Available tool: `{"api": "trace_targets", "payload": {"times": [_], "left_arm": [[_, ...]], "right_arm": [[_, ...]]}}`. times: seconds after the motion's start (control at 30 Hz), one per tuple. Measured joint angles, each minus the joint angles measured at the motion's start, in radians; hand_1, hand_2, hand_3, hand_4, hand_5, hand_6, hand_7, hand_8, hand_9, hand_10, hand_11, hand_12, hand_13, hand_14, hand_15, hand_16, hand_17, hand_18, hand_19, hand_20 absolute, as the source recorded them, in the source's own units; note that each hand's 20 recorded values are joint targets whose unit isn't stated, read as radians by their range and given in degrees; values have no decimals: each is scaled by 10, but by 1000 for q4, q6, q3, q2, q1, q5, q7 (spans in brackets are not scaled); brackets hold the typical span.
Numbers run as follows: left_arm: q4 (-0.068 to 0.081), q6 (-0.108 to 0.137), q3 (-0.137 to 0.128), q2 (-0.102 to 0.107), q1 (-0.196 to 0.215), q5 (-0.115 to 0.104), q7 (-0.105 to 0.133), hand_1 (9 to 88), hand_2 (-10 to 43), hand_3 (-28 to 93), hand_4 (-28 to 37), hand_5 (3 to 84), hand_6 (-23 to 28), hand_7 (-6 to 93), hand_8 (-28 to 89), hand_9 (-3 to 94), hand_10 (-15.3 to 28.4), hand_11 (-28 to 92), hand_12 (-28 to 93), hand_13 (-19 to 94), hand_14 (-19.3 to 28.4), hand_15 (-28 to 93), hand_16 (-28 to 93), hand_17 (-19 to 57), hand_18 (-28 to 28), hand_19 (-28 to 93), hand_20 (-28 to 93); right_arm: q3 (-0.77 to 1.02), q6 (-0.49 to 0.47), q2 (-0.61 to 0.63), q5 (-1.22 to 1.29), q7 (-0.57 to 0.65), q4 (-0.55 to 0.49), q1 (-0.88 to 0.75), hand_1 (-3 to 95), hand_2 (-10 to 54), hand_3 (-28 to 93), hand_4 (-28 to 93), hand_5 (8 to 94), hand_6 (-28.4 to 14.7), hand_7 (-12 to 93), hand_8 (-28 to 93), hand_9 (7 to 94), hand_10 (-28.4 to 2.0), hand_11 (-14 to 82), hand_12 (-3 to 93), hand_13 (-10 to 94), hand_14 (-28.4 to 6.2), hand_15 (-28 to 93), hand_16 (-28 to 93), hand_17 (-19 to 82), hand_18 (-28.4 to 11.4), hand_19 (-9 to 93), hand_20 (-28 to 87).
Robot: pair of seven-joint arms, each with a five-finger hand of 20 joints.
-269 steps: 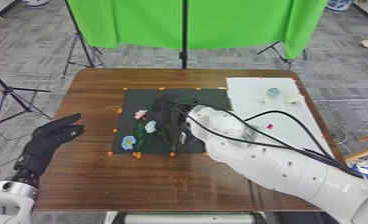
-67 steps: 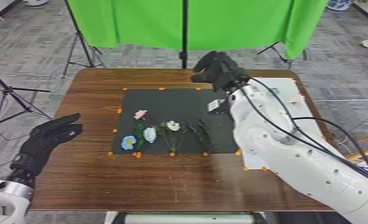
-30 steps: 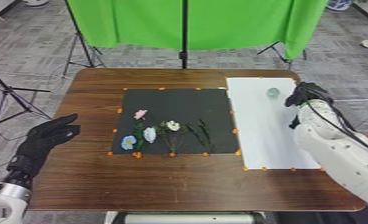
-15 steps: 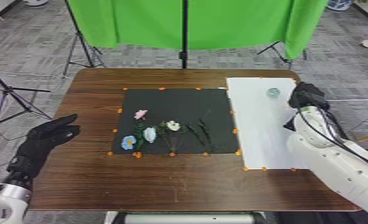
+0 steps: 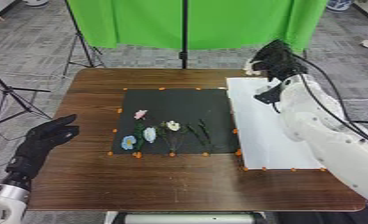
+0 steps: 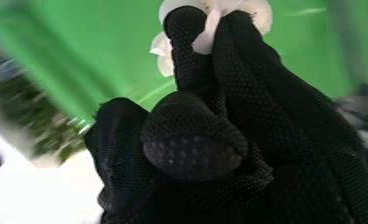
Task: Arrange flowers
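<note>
White flower (image 5: 251, 66), task item, is located at the fingertips of the right hand (image 5: 281, 61), over the far right corner area of the table (image 5: 172, 185). Right hand status: grasping the white flower. In the right wrist view, the thumb (image 6: 195, 150) is folded in front of the fingers, and the white petals spread beside and behind the fingertips. The exact grip point on the stem cannot be determined.

Left hand (image 5: 45, 137) status: released, fingers relaxed, holding nothing. Location: at the left side of the table, apart from the black mat.

Black mat (image 5: 180, 104) contents, listed from the left:
- Blue flower (image 5: 128, 143), near the mat's near left corner.
- Pink flower (image 5: 140, 114), farther up the mat than the blue flower.
- Pale flower (image 5: 149, 134), between the blue flower and the cream flower.
- Cream flower (image 5: 172, 125), with its stem directed toward the near edge of the mat.
- Green sprigs (image 5: 204, 131), to the right of the cream flower.

White sheet (image 5: 274, 142) lies flat along the right side of the mat. Orange markers (image 5: 172, 154) are set along the mat's edges. A green cloth (image 5: 145, 25) hangs beyond the table.
</note>
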Motion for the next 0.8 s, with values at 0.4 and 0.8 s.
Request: {"api": "trace_targets", "payload": {"times": [0.4,0.8], "left_arm": [[0,0,2,0,-1,0,0,367,-75,651,-84,431,49,88,-62,461,137,155,99,382,171,134,-24,68,146,137,157],[1,-2,3,-1,-4,0,-1,364,-75,652,-85,430,49,86,-61,457,138,152,100,377,176,134,-18,58,152,140,159]], "right_arm": [[-194,-234,-179,153,-49,81,156,638,-95,566,-174,805,3,182,59,878,-89,66,386,906,-12,620,333,618,-146,932,550],[-234,-325,-216,199,-29,100,135,606,-95,576,-164,786,1,182,69,866,-95,65,391,899,-16,627,339,612,-151,932,563]]}}
